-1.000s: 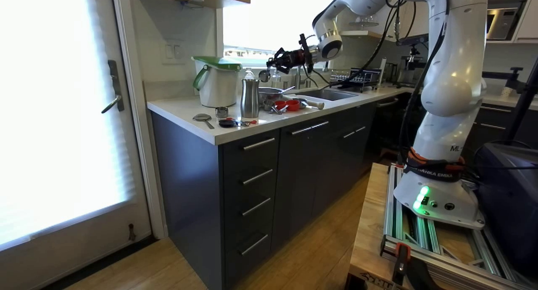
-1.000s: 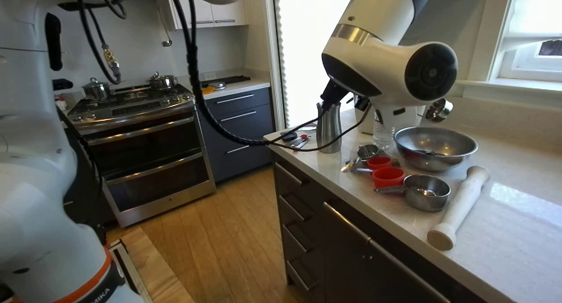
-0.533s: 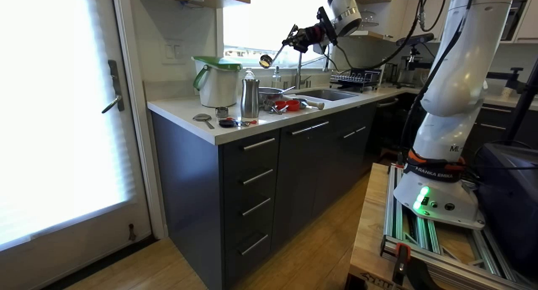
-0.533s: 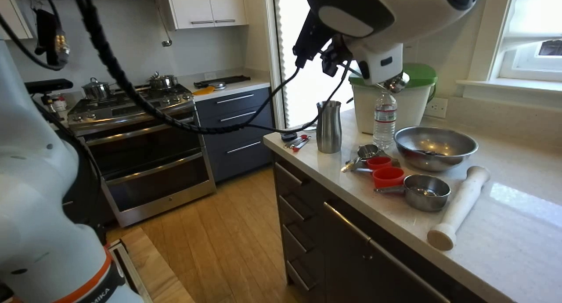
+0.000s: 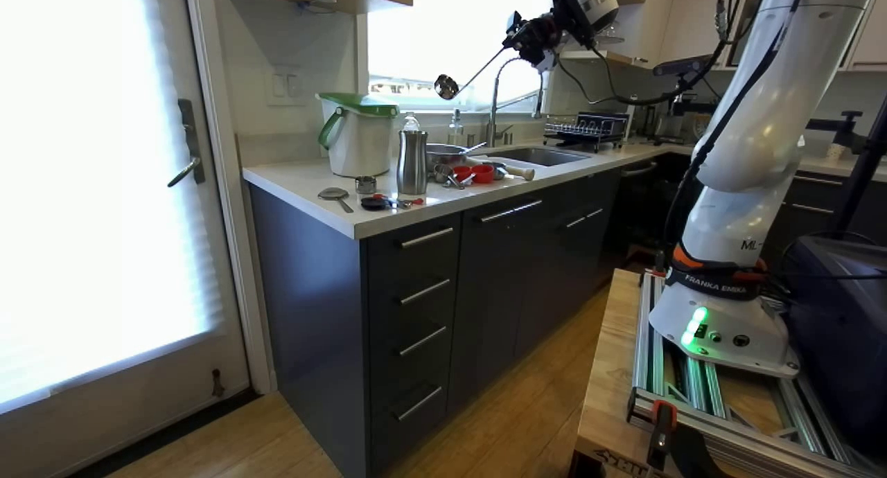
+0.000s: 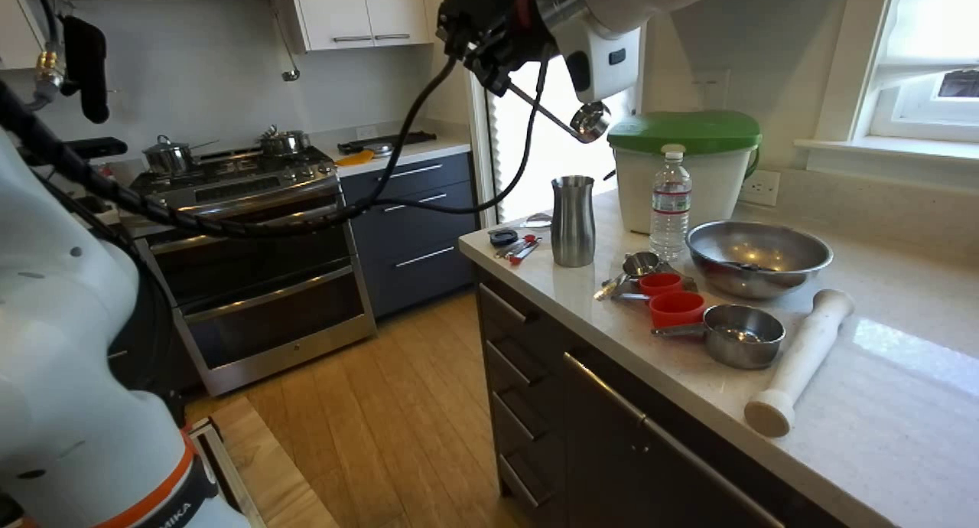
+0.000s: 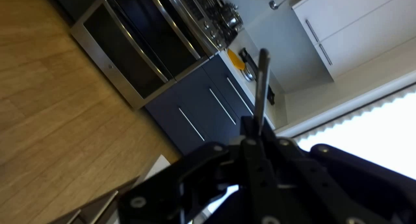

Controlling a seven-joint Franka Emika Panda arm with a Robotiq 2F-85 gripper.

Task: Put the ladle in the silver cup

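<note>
Though busy, pale counter (image 6: 887, 382) under silver cup (image 6: 573, 222), bright window (image 5: 433, 31).

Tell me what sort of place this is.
A kitchen, probably in a home: it has a stove with oven doors, a sink set into the worktop, and a dish rack.
</note>
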